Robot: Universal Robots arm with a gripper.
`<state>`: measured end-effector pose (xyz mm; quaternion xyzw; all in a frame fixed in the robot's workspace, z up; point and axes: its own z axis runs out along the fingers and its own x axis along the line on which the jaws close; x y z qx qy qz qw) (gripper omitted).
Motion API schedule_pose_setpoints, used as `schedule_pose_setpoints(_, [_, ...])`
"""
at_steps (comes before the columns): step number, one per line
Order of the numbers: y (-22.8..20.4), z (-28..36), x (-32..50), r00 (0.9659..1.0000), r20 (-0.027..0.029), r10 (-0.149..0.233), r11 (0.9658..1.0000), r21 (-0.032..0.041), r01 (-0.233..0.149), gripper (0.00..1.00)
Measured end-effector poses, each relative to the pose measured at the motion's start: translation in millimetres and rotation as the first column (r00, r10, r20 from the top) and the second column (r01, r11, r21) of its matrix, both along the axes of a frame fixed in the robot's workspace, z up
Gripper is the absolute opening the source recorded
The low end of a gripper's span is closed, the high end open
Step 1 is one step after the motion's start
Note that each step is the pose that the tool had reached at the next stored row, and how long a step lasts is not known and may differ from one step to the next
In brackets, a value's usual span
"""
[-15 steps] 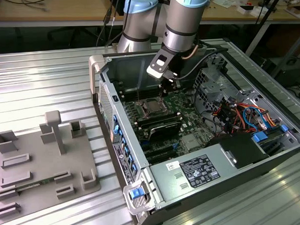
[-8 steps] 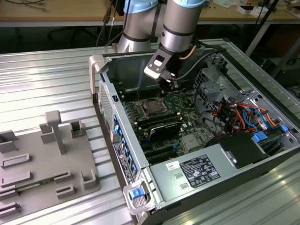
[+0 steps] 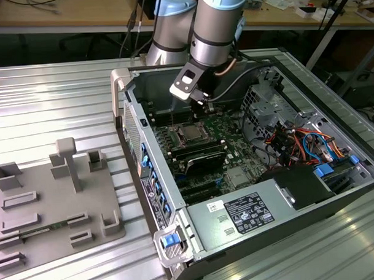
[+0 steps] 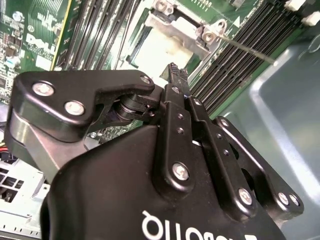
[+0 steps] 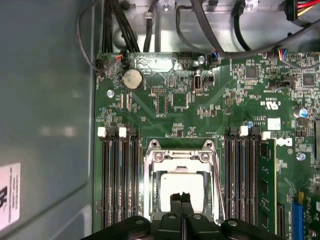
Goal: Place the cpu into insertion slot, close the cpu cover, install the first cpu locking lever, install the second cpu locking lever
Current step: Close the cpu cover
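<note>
The cpu (image 5: 170,182) lies in the insertion slot (image 3: 190,134) on the green motherboard, its pale metal top showing through the cut-out of the cpu cover (image 5: 181,156). The silver cover lies flat over it. My gripper (image 5: 181,197) is shut with nothing between its fingers, and its tips hover over the near edge of the cpu. In the exterior view the gripper (image 3: 204,101) hangs over the socket, inside the open computer case. In the second wrist view the shut gripper (image 4: 172,70) points at the cover (image 4: 170,22), and a thin lever rod (image 4: 247,48) runs out from one socket corner.
Long black memory slots (image 5: 117,180) flank the socket on both sides. Cables (image 5: 200,20) run along the far end of the board. The grey power supply box (image 3: 251,211) fills the case's near end. A grey fixture plate (image 3: 48,206) lies on the table at the exterior view's left.
</note>
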<state>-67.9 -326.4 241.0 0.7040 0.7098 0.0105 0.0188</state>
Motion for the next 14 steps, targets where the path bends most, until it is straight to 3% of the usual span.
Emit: schedule_pose_setpoints(14, [0.0, -1.0, -7.3, 1.0000, 0.0000, 0.000, 1.0000, 0.0000, 0.000, 0.11])
